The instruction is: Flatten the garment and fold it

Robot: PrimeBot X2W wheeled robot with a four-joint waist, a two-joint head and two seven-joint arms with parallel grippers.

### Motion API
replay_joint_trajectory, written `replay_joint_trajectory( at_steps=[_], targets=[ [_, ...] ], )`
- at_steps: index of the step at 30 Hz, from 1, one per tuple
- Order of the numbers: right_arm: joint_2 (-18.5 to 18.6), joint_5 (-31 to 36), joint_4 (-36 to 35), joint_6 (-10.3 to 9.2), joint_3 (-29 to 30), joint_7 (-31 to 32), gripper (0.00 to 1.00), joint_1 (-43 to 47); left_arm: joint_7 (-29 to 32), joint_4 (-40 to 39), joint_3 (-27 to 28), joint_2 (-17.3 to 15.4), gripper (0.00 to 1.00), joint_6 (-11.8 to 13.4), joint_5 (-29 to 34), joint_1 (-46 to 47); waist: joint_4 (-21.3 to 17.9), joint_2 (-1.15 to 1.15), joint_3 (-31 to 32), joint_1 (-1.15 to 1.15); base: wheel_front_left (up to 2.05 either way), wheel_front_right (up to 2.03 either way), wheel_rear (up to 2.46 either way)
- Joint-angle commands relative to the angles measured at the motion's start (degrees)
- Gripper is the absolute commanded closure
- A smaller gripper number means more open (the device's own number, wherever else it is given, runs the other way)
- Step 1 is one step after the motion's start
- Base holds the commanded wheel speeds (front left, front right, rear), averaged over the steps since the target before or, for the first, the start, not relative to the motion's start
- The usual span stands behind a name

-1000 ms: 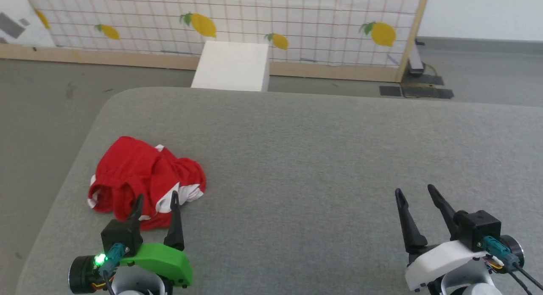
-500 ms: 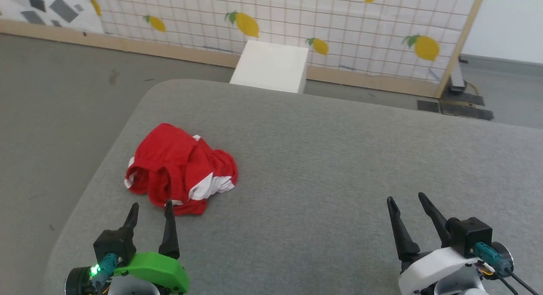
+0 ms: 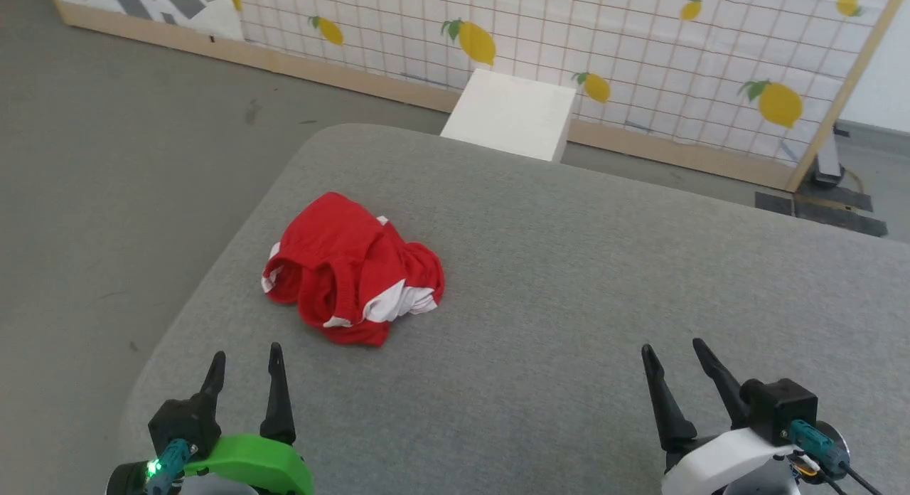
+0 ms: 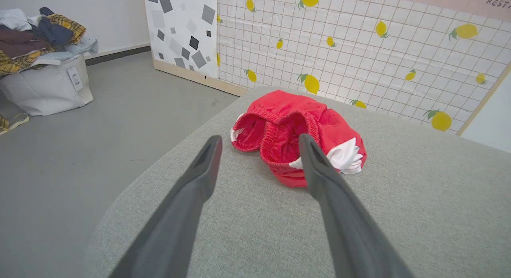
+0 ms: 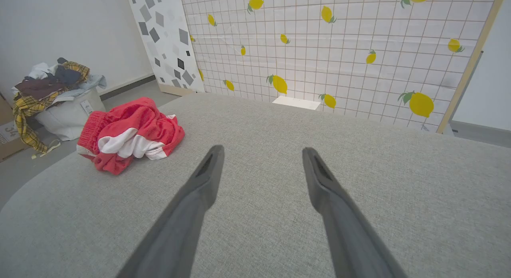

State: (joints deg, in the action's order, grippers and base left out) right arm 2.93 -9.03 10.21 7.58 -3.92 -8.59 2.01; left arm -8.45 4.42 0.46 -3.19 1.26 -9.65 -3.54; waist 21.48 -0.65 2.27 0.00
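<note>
The garment is a crumpled heap of red shorts with white trim, lying on the grey padded table near its left edge. In the left wrist view the garment sits just beyond my fingertips, its elastic waistband facing me. My left gripper is open, a short way in front of the heap and not touching it. My right gripper is open over bare table far to the right. In the right wrist view the garment lies off to the left.
A white box stands on the floor behind the table, before a lemon-print screen. A white laundry bag heaped with clothes sits on the floor to the left. The table's rounded left edge drops to grey floor.
The head camera has turned, so the whole picture shifted right. The left gripper now stands clear in front of the garment instead of overlapping it. Both grippers stay open.
</note>
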Motion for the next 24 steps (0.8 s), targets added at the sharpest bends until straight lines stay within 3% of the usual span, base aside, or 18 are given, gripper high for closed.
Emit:
replay_joint_trajectory(
  at_steps=[1,24],
  targets=[
    [-0.03,-0.75,0.51,-0.05,-0.31,-0.57,0.0,0.77,-0.67,0.24,0.08,-0.07,0.0,0.36,-0.69,-1.11,1.06,0.39,0.07,0.0,0.0,0.0,0.0],
    [-0.04,-2.86,4.43,-0.07,-1.43,-3.52,0.0,1.17,-3.64,1.67,-0.06,0.13,0.0,1.15,-4.18,-2.68,6.98,0.52,0.0,0.0,0.0,0.0,0.0]
  ],
)
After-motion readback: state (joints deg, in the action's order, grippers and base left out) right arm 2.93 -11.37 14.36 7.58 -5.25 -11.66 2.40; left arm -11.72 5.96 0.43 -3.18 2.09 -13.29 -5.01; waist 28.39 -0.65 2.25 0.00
